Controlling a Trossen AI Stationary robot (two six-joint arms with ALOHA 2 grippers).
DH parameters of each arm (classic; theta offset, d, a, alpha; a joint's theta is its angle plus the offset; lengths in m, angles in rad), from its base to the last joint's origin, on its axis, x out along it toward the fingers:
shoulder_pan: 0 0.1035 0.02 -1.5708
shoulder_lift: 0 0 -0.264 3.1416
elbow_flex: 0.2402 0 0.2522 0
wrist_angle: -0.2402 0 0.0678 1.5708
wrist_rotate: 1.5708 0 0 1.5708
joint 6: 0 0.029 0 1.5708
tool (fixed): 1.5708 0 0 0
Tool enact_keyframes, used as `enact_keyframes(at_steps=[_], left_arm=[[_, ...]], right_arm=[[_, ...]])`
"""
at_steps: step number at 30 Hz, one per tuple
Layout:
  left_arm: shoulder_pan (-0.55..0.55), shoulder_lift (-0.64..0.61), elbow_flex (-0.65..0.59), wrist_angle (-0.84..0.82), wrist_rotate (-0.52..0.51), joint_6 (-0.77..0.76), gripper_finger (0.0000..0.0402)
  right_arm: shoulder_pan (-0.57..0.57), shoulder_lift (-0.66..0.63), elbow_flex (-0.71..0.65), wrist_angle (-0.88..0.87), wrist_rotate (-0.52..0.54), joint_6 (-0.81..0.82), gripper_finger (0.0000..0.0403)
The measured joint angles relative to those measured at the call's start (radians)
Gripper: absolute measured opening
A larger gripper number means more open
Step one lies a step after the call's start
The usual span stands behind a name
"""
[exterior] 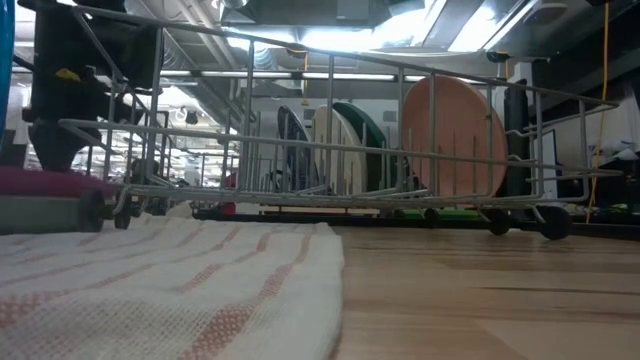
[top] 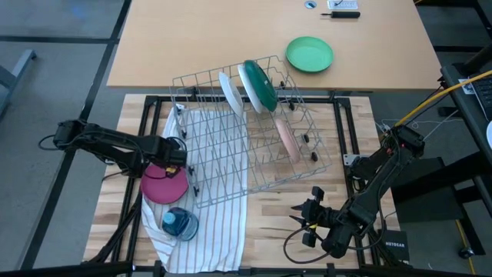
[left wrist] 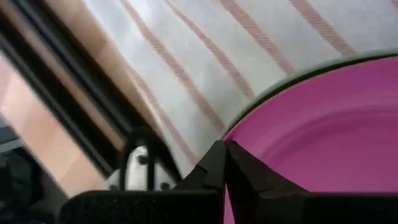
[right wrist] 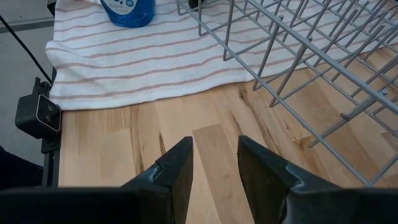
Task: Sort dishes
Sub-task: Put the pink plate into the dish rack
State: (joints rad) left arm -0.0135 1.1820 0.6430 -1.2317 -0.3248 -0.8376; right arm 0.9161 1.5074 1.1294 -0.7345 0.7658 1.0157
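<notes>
A magenta plate (top: 164, 187) lies about level over the striped towel (top: 219, 219), left of the wire dish rack (top: 254, 154). My left gripper (top: 171, 160) is shut just above its far rim. In the rack a white plate (top: 231, 92), a plate with a dark green back (top: 260, 85) and a pale pink plate (top: 288, 137) stand on edge between the wires. The pink plate also shows in the low view (exterior: 455, 135). My right gripper (top: 298, 215) is open and empty over the bare wood at the near right, fingers toward the towel (right wrist: 143, 56). My left gripper holds nothing between its two fingers (left wrist: 208, 168), which come steeply down from the table's left and far side. The plate is about level. Whether it is clear of the towel, I cannot tell.
A small blue see-through container (top: 178, 223) stands on the towel near the magenta plate, also in the right wrist view (right wrist: 127, 9). A vivid green plate (top: 310, 54) lies on the far table. The rack's near corner (right wrist: 298, 56) is close to my right gripper.
</notes>
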Motion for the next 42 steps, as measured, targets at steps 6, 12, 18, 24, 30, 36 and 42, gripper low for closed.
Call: enact_keyframes(at_steps=[6, 12, 18, 24, 30, 36, 42], left_arm=[[0.0, 0.0, 0.035, -0.05, -0.047, -0.038, 0.0], [0.0, 0.0, 0.059, -0.073, -0.083, -0.054, 0.0], [0.0, -0.001, 0.061, -0.072, -0.07, -0.055, 0.0], [0.0, -0.001, 0.061, -0.069, -0.051, -0.03, 0.0011], [0.001, -0.002, 0.061, -0.039, -0.029, -0.009, 0.0068], [0.001, -0.002, 0.061, -0.008, -0.031, 0.06, 0.0148], [0.002, -0.002, 0.046, 0.014, -0.056, 0.084, 0.0187]], right_arm=[[0.0, 0.0, 0.0, 0.0, 0.001, 0.0, 0.0129], [0.0, 0.0, 0.0, 0.014, 0.102, 0.0, 0.0129], [0.0, 0.0, 0.0, 0.019, 0.163, -0.002, 0.0129], [0.0, 0.0, 0.0, 0.019, 0.161, -0.002, 0.0129], [0.0, 0.0, 0.0, 0.019, 0.158, -0.002, 0.0129], [0.0, 0.0, 0.0, 0.019, 0.158, -0.002, 0.0129], [0.0, 0.0, 0.0, 0.019, 0.158, -0.002, 0.0129]])
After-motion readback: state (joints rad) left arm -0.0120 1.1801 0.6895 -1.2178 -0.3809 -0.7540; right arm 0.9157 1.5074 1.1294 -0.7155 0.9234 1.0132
